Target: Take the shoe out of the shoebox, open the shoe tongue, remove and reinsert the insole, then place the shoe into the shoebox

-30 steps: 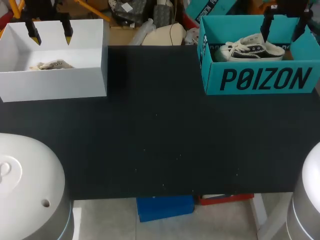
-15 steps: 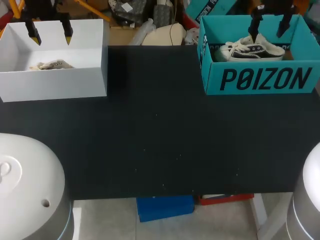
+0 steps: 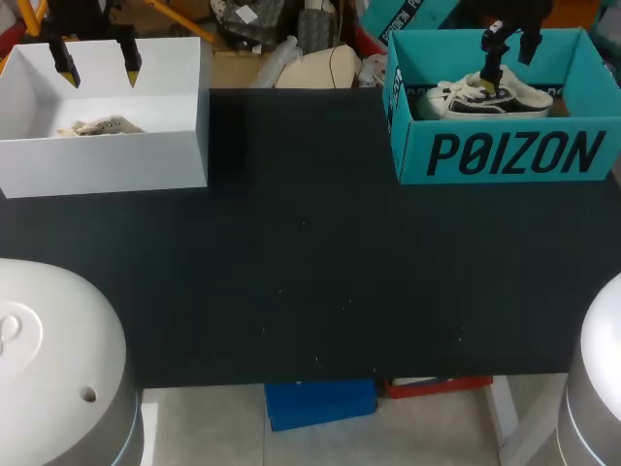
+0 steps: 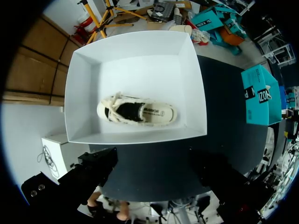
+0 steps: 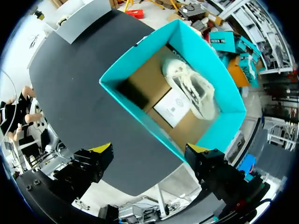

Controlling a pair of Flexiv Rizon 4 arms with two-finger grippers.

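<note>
Over the last second the right hand travelled left along the far edge of the teal shoebox, turning as it went, until it hung over the black-and-white shoe inside. It was released, fingers apart, with nothing between them. The left hand did not shift: it hung over the far wall of the white box at the table's far left corner, also released and empty. The shoe sat upright in the shoebox at the far right, not lifted. I judged the task to be at its very first step, the approach for taking the shoe out, with the grasp yet to be made.

From above, whether either fingertip touched the shoe could not be told. The right wrist view settled part of this. It looked straight down into the teal shoebox, showing the right hand spread wide and the shoe ahead of the fingers, against the box's far wall, beside a white sheet on the cardboard floor. The head view hid that floor.

The left wrist view showed a whole cream shoe lying in the white box, dark opening upward. From the head view only a scrap of it showed.
</note>
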